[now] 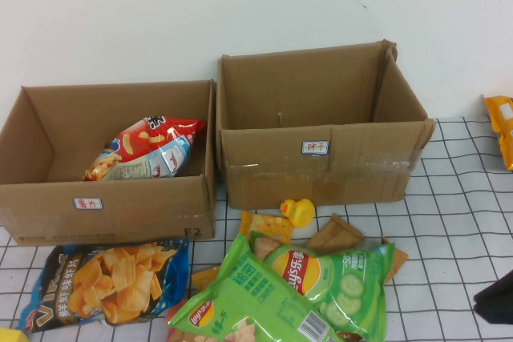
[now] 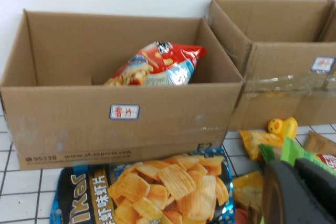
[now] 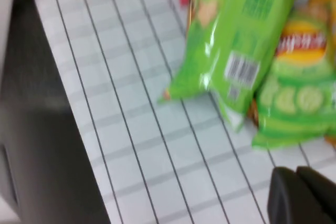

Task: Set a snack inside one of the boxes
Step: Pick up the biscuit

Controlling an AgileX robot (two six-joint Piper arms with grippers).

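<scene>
A: Where did things stand, left to right?

B: The left gripper [image 2: 302, 192] hung high, fingers pressed together on nothing. Ahead of it lay the blue bag [image 2: 157, 192], and beyond that the left box [image 2: 121, 111] holding a red bag [image 2: 157, 64].

A: And further right?

B: The green bags [image 1: 300, 294] lay piled between the arms, before the right box [image 1: 321, 158]. The right gripper [image 3: 307, 195] hung high over the table's right side, also clenched and empty.

A: Risks?

B: Probably grabbing two overlapping bags, or a slippery bag catching the box wall.
</scene>
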